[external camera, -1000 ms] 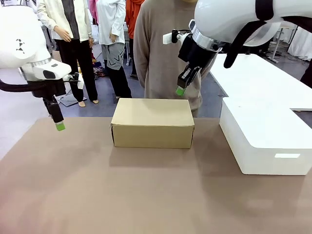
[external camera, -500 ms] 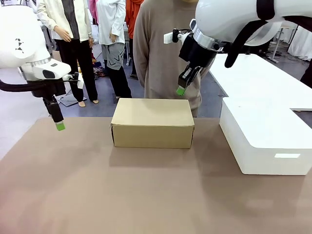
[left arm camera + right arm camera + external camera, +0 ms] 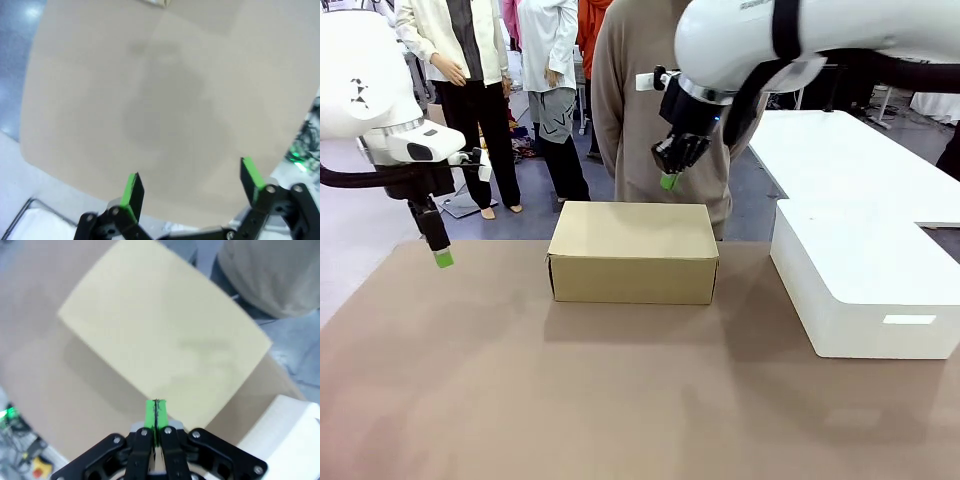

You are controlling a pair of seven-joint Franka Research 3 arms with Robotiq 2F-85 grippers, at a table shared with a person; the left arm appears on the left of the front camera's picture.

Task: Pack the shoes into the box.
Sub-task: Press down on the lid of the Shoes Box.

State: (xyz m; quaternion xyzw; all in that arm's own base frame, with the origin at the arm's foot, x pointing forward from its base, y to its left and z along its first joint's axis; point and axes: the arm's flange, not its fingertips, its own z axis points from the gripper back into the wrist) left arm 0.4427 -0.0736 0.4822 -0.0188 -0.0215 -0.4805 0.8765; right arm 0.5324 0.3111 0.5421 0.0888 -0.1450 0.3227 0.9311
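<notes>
From the right wrist we saw our right gripper (image 3: 155, 412) pressed together, empty, the closed shoebox (image 3: 165, 350) beneath it; the left wrist showed our left gripper (image 3: 192, 187) apart over bare table (image 3: 150, 100).

Box (image 3: 633, 252) mid-table (image 3: 520, 400); block (image 3: 865, 275) to its right; person (image 3: 645, 110) behind.

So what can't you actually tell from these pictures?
- Inside the box: its closed lid hides whatever it holds, in the front and right wrist views.
- The left gripper: in the front view it shows side-on, so its gap is unreadable there; the left wrist view shows it open.
- The person behind the box: hands are hidden behind their back.
</notes>
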